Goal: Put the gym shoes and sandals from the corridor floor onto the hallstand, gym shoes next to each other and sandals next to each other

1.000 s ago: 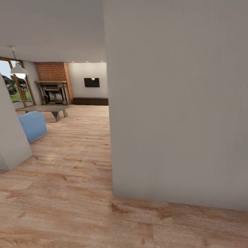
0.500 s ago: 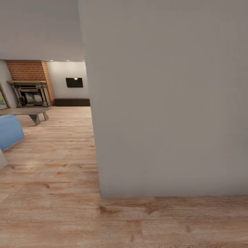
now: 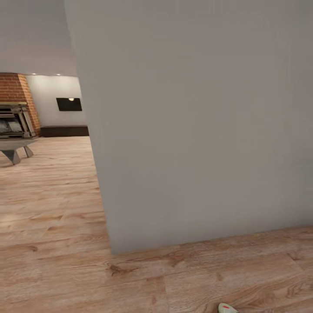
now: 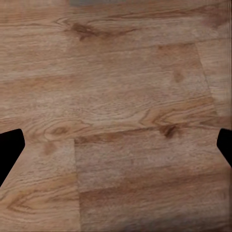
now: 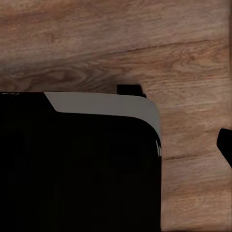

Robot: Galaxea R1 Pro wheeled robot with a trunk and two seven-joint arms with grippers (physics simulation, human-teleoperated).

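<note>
Wall (image 3: 195,130) is standing close ahead, grey and plain, meeting the floor (image 3: 65,269) at its base. Floor planks are running leftward past the wall's corner toward a brick fireplace (image 3: 13,113) and a dark screen (image 3: 68,104) far off. A shoe tip (image 3: 228,308), cream with a red spot, is peeking in at the head view's lower edge, lying on the floor.

Left gripper (image 4: 116,150) is hanging spread wide over bare floor, holding nothing. Right gripper: one dark fingertip (image 5: 225,145) is showing beside a black, grey-edged body (image 5: 77,164); I cannot tell whether it is released or clenched.
</note>
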